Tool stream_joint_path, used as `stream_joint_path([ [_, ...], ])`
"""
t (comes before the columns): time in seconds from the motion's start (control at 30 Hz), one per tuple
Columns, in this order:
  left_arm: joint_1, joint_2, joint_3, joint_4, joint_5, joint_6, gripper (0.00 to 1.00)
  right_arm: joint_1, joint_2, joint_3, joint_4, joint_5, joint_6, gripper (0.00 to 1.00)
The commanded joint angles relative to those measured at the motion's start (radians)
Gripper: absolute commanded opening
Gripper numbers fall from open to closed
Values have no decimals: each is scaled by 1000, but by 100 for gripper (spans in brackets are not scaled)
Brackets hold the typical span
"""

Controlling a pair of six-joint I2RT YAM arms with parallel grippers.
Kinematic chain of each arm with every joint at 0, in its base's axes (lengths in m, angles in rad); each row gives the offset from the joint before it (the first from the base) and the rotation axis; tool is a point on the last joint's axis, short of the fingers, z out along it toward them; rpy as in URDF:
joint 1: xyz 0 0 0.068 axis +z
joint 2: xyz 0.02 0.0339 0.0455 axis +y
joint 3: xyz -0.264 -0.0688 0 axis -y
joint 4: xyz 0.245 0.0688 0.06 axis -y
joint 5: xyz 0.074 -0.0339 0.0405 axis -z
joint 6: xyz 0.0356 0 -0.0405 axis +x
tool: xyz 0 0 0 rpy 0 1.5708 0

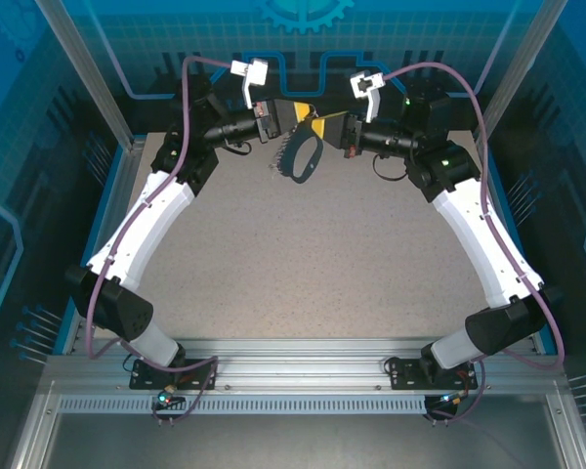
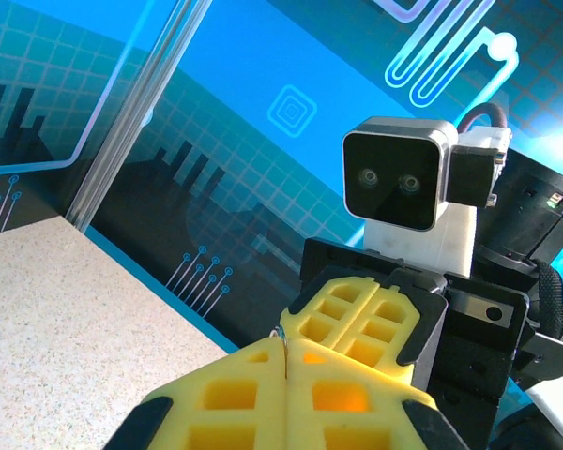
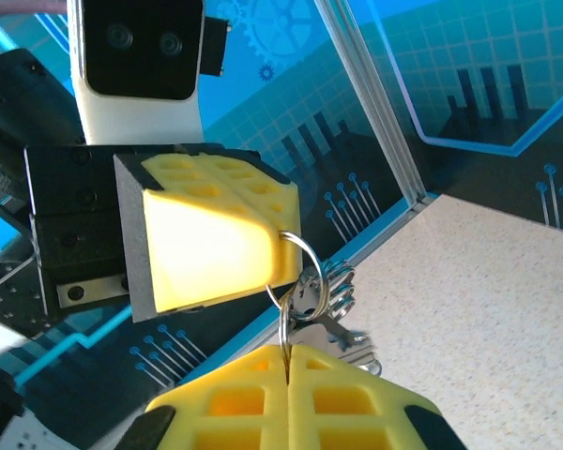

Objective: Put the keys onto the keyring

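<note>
Yellow ribbed fingers (image 3: 357, 370) of the right gripper (image 3: 286, 375) sit at the 6 o'clock edge of the right wrist view. They are pressed together, and a thin silvery wire ring enters the seam between their tips from 12 o'clock.

That ring belongs to the keyring (image 3: 319, 281), which consists of a dark grey oval strap loop and a cluster of silvery metal rings. In this view the ring cluster (image 3: 327, 292) hangs just at 1 o'clock of the right gripper tips. A small flat silvery metal piece (image 3: 349, 339) dangles from its lower side; whether it is a key cannot be told.

The left gripper (image 3: 263, 246), with its yellow fingers in black holders, faces the right gripper from 11 o'clock. It is pressed together on a larger silvery ring (image 3: 308, 258) of the same cluster.

In the left wrist view the left gripper (image 2: 284, 375) shows its closed seam at 6 o'clock. The right gripper (image 2: 352, 314) stands tip to tip with it at 1 o'clock, and a thin ring edge (image 2: 278, 330) shows between them.

In the top external view both arms reach to the 12 o'clock end of the speckled beige worktop (image 1: 303, 274). The left gripper (image 1: 298, 117) and right gripper (image 1: 330, 129) meet there. The strap loop (image 1: 303, 156) hangs at 6 o'clock of the meeting point, above the worktop. A short silvery chain (image 1: 276, 168) runs along the 8 o'clock side of the strap loop.
</note>
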State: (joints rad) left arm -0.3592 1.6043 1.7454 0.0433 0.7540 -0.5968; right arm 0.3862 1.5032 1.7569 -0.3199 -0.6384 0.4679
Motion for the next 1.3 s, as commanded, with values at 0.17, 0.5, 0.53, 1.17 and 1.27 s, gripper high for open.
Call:
stream_joint_path([
  [0.17, -7, -20, 6, 50, -7, -5, 0, 47, 14, 28, -19, -10, -31, 0],
  [0.5, -7, -18, 3, 50, -4, -4, 0, 53, 34, 111, -126, -41, -103, 41],
  [0.53, -7, -16, 3, 50, -3, -5, 0, 34, 23, 102, -116, -48, -91, 46],
  [1.17, -7, -7, -4, 114, 35, -52, 0, -175, -27, -19, 184, -31, 211, 50],
  [1.27, -7, -7, -4, 122, 36, -58, 0, -144, -10, -1, 196, -38, 208, 48],
])
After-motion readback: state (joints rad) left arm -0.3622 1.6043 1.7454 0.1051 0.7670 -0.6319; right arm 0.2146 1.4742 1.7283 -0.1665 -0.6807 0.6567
